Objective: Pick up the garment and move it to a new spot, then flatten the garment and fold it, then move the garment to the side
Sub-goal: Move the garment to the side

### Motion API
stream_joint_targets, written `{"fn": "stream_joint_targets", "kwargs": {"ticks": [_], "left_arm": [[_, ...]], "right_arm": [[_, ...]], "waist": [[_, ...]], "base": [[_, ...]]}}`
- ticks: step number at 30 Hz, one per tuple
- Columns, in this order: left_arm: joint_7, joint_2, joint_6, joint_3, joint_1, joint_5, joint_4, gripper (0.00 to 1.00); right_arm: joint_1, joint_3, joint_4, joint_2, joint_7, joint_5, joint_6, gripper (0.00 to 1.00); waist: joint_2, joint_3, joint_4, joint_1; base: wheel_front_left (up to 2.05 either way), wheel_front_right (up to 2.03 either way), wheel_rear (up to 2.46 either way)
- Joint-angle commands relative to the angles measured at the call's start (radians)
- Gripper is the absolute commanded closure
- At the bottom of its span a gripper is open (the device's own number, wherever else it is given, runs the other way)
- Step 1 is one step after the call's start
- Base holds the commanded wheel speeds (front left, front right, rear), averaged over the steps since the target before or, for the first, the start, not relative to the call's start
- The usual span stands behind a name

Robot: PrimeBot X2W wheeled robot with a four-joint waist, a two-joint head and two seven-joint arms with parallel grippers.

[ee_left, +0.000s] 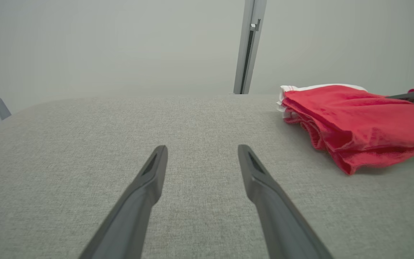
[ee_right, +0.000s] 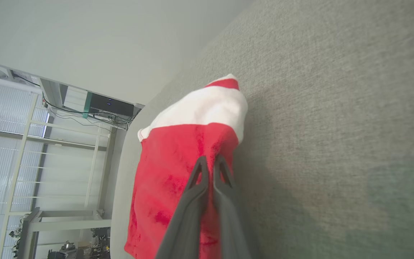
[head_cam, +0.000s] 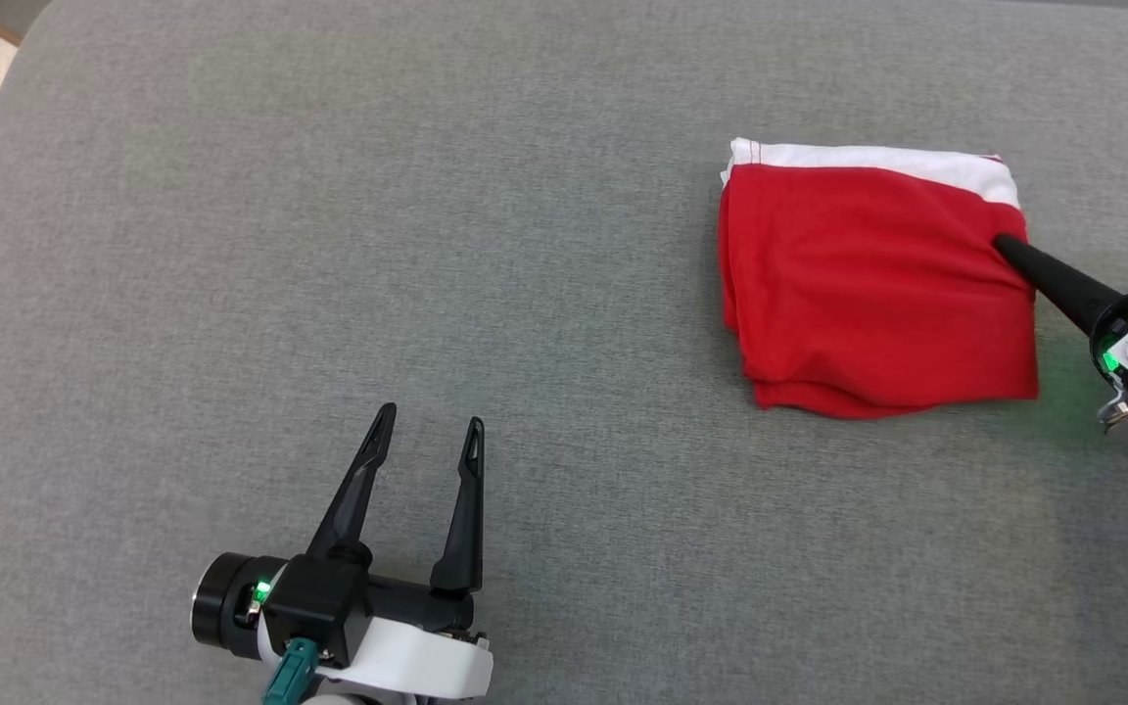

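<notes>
Head view: the folded garment [head_cam: 877,284], soft red knit with a white band, lies upper right on the grey woven cushion [head_cam: 525,245]. My right gripper [head_cam: 1005,245] pinches its right edge; my left gripper [head_cam: 430,419] gapes wide at lower left, well apart.

Left wrist view: the layered stack sits at mid right.

Right wrist view: my fingers [ee_right: 199,172] are squeezed together on red cloth.

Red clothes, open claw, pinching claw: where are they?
red clothes [head_cam: 868,284]: head view, middle of the red top layer.
left claw [head_cam: 430,419]: head view, gap between its open fingertips.
right claw [ee_right: 210,159]: right wrist view, between its shut fingertips, pinching the clothes.
</notes>
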Motion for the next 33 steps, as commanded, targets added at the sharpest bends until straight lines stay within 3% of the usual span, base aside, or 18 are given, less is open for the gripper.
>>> {"fn": "stream_joint_targets", "kwargs": {"ticks": [1,9,24,33], "left_arm": [[-0.001,0.004,-0.005,0.003,-0.018,0.007,-0.001,0.00],[-0.001,0.003,-0.025,0.031,-0.021,0.035,0.001,0.00],[-0.001,0.010,-0.090,0.075,-0.098,0.136,-0.040,0.00],[0.000,0.024,-0.110,0.081,-0.131,0.159,-0.049,0.00]], "right_arm": [[0.012,-0.003,-0.012,-0.010,-0.017,-0.014,0.000,1.00],[0.013,0.012,-0.077,-0.117,-0.139,-0.141,0.000,1.00],[-0.144,0.050,-0.037,-0.398,-0.251,-0.328,0.000,1.00],[-0.261,0.138,0.074,-0.502,-0.350,-0.601,0.000,1.00]], "waist": [[0.0000,-0.006,-0.014,0.0000],[0.0000,0.003,-0.071,0.0000],[0.0000,0.183,-0.167,0.0000],[0.0000,0.248,-0.203,0.0000]], "base": [[0.00,0.00,0.00],[0.00,0.00,0.00],[0.00,0.00,0.00],[0.00,0.00,0.00]]}}
